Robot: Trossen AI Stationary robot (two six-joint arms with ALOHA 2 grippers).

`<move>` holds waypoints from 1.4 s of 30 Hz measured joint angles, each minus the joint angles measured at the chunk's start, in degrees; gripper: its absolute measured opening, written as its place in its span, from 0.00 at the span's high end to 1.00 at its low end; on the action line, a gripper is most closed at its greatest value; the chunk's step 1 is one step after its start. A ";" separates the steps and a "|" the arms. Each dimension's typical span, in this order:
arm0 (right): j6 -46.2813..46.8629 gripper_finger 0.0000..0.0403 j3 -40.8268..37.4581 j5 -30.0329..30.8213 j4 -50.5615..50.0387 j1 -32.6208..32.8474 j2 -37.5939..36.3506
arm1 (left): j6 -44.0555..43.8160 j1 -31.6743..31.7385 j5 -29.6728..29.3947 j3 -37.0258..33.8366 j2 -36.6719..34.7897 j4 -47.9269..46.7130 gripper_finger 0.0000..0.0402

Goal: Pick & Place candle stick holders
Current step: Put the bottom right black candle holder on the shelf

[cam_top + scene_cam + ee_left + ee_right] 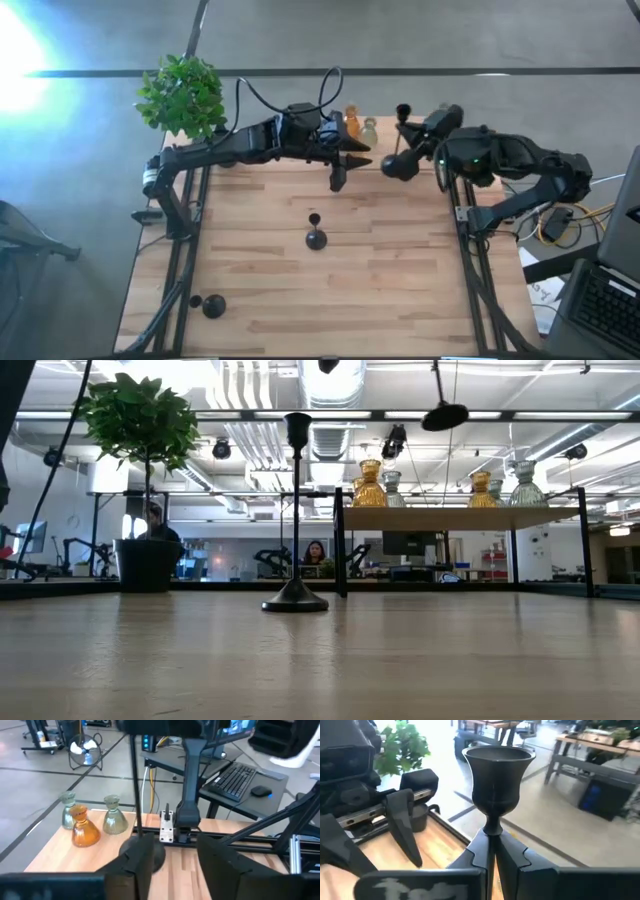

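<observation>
A black candle stick holder (496,775) hangs high over the table's far middle. My right gripper (492,842) is shut on it and comes in from the right (412,125). My left gripper (177,870) stands open just left of it (348,172), holding nothing. The held holder's stem (135,780) and round base (156,854) show beyond its fingers. A second black holder (316,236) stands upright on its base mid-table (296,598). Another black one (210,305) stands near the front left corner. Amber (351,122) and pale glass (369,130) holders stand at the far edge. My right gripper pinches the thin stem just under the cup (492,831) between its two fingers. The fingers come nearly level from the table's right and lie across the stem. The holder stays about upright, cup above the fingers, and its round base (445,416) hangs well clear of the table.
A green plant (182,92) in a black pot (147,565) stands at the far left corner. Amber and clear holders (82,827) (114,815) cluster at the far edge behind both grippers. Bare wood (380,290) lies at the near right. A keyboard (610,305) sits off the table's right.
</observation>
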 joint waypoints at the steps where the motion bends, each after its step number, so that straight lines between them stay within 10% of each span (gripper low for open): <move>1: -0.11 0.98 -0.02 0.79 -0.53 -0.44 -0.65 | 0.19 0.00 -0.14 0.00 0.00 -0.12 0.60; 7: -6.45 0.98 -0.08 3.67 1.01 -6.31 -4.39 | 3.30 -0.01 -4.50 0.00 -0.27 0.12 0.55; 29: -15.17 0.98 -26.31 -34.55 37.75 -45.38 -5.76 | 8.98 -0.28 -12.10 0.00 -2.96 4.14 0.57; 42: -18.18 0.98 -29.57 -39.80 42.38 -50.08 -1.07 | 9.17 -0.07 -16.11 0.00 -3.06 3.35 0.57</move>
